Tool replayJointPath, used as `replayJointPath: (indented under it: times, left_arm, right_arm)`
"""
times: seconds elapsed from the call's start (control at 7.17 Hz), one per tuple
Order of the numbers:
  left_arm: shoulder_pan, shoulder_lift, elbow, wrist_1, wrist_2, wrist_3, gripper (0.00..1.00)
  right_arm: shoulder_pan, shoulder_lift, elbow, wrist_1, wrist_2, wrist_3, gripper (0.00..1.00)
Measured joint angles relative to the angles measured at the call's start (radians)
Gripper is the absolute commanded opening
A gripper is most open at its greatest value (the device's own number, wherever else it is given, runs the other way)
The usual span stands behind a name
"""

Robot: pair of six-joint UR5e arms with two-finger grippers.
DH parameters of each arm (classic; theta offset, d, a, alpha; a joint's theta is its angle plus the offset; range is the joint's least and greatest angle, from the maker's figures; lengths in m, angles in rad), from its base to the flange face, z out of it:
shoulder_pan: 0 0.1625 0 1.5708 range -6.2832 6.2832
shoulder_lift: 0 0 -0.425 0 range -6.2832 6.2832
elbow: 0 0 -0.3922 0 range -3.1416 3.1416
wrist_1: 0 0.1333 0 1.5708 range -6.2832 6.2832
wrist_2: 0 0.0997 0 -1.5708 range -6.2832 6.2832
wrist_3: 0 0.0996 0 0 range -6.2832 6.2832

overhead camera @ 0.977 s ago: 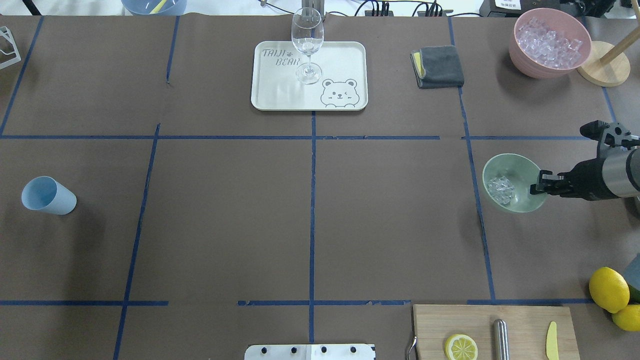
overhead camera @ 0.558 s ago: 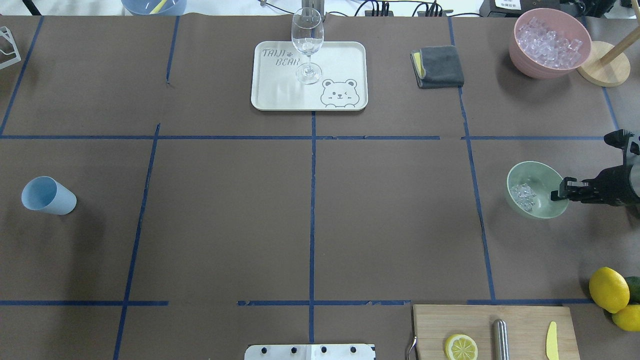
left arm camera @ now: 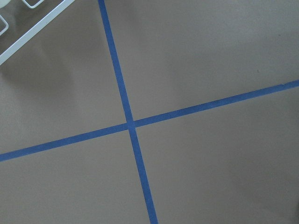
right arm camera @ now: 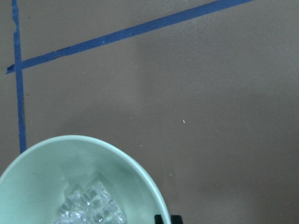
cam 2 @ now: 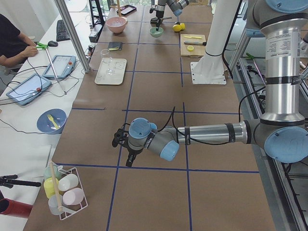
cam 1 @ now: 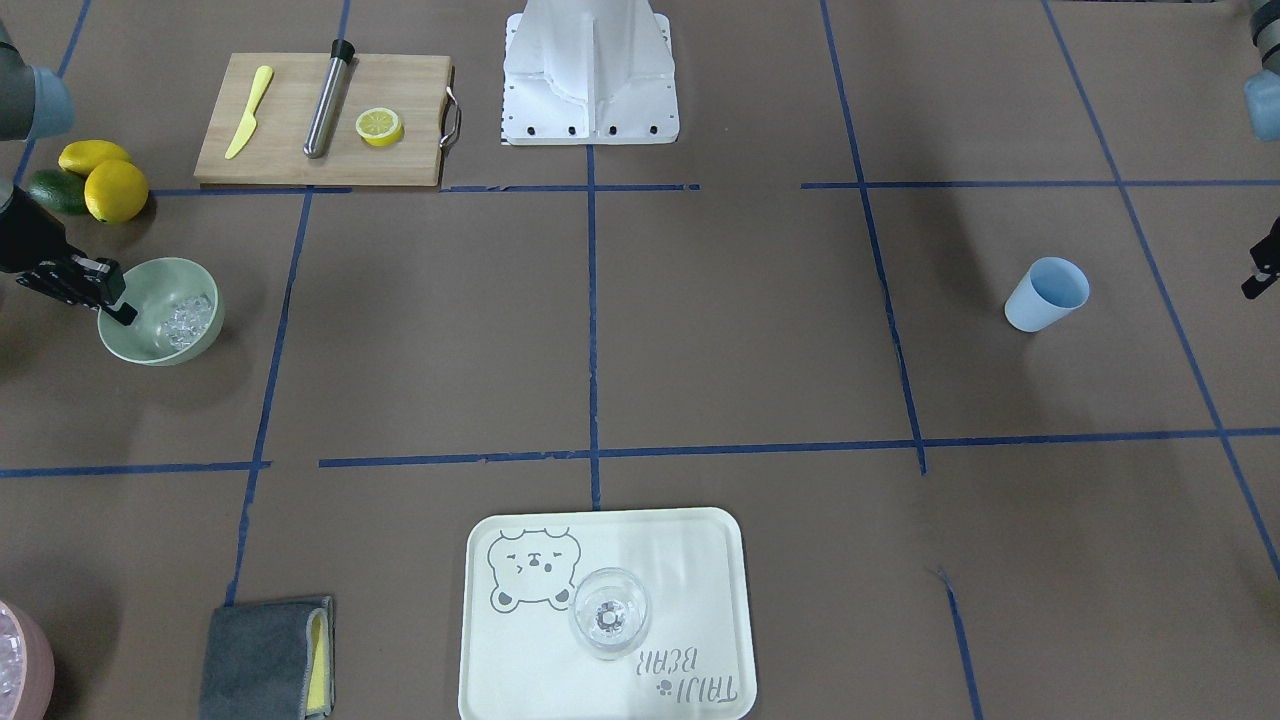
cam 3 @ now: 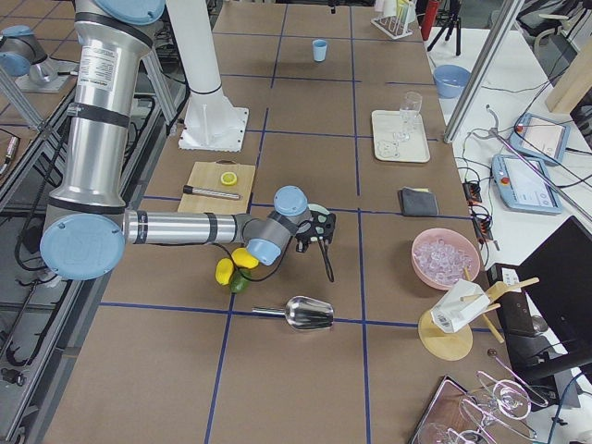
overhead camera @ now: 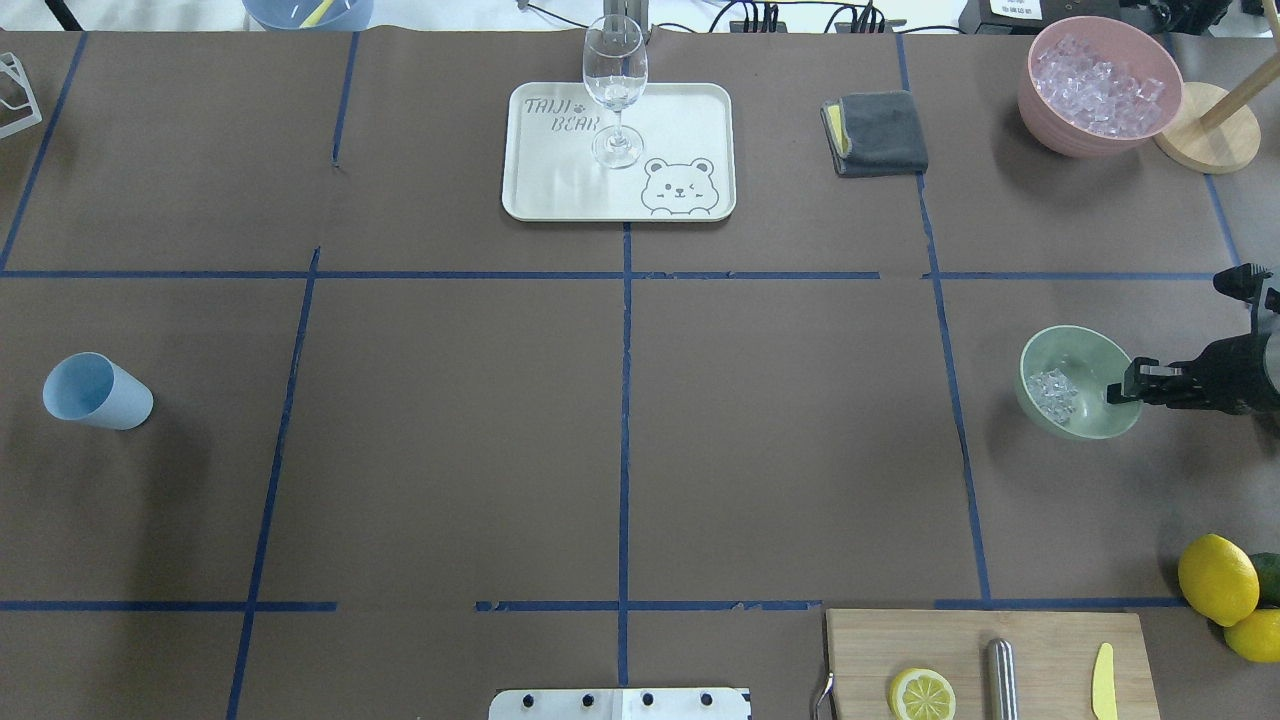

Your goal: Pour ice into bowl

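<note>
Your right tool (overhead camera: 1122, 383) is clamped on the right-hand rim of the bowl (overhead camera: 1080, 348), near the right edge of the overhead view. The bowl is upright, and the ice (overhead camera: 1052, 393) lies clustered in the left part of its floor. Your left tool (cam 2: 123, 149) hangs over the counter (cam 2: 159, 96) in the lower middle of the left side view. Its jaws stand wide open.

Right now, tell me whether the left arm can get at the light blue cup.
Probably yes. The left tool hangs near the light blue cup, with only bare table paper between them.
</note>
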Motion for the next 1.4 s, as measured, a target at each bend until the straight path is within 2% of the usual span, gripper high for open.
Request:
replayJointPath:
  times: [0.28,0.56,0.7,0.84,0.98,1.4]
  left_arm:
    - [0.0,0.0,0.001,0.0,0.001,0.0,1.0]
    - [0.0,0.0,0.001,0.001,0.002,-0.001,1.0]
    - [0.0,0.0,0.001,0.001,0.002,-0.001,1.0]
    - [0.0,0.0,0.001,0.001,0.002,0.0,1.0]
    - [0.0,0.0,0.001,0.001,0.002,0.0,1.0]
    - [-0.001,0.0,-0.001,0.0,0.002,-0.001,1.0]
  right_arm:
    - [-0.002,0.005,-0.01,0.0,0.0,-0.001,0.08]
    - [-0.003,0.006,-0.015,0.0,0.002,-0.002,0.53]
    - [-0.003,0.007,-0.015,0.0,0.003,-0.002,0.63]
    - [-0.003,0.007,-0.016,0.0,0.003,-0.002,0.9]
    - [-0.003,0.008,-0.016,0.0,0.003,-0.003,1.0]
    - [0.029,0.005,-0.001,-0.001,0.045,-0.02,1.0]
